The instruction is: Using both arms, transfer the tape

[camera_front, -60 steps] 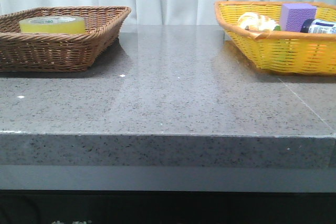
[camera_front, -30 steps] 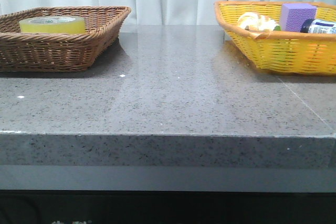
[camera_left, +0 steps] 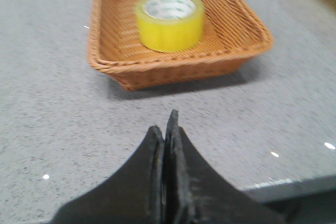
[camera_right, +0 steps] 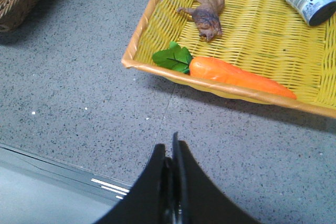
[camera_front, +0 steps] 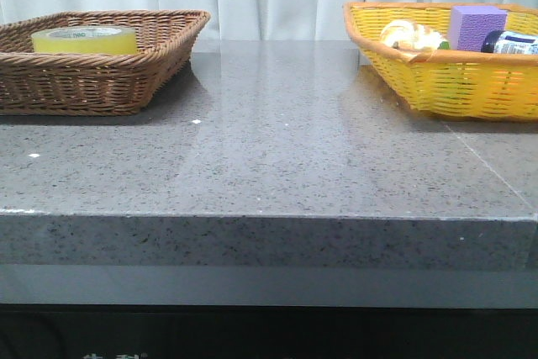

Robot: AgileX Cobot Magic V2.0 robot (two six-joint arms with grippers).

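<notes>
Nearest, the black left gripper [camera_left: 167,129] and black right gripper [camera_right: 172,153] hover over the speckled grey stone table [camera_front: 277,140], each with fingers pressed together on nothing. Farther back, the glossy yellow tape roll [camera_left: 170,21] lies flat inside the brown wicker basket [camera_left: 231,40]; the yellow woven basket [camera_right: 157,19] holds a plastic orange carrot [camera_right: 236,77].

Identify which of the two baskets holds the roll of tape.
The brown wicker basket on the left holds the yellow tape; the yellow basket on the right holds other items instead.

Tape [camera_left: 170,22] flat in brown basket [camera_left: 239,22]; L gripper [camera_left: 167,129] fingers pressed together.
</notes>
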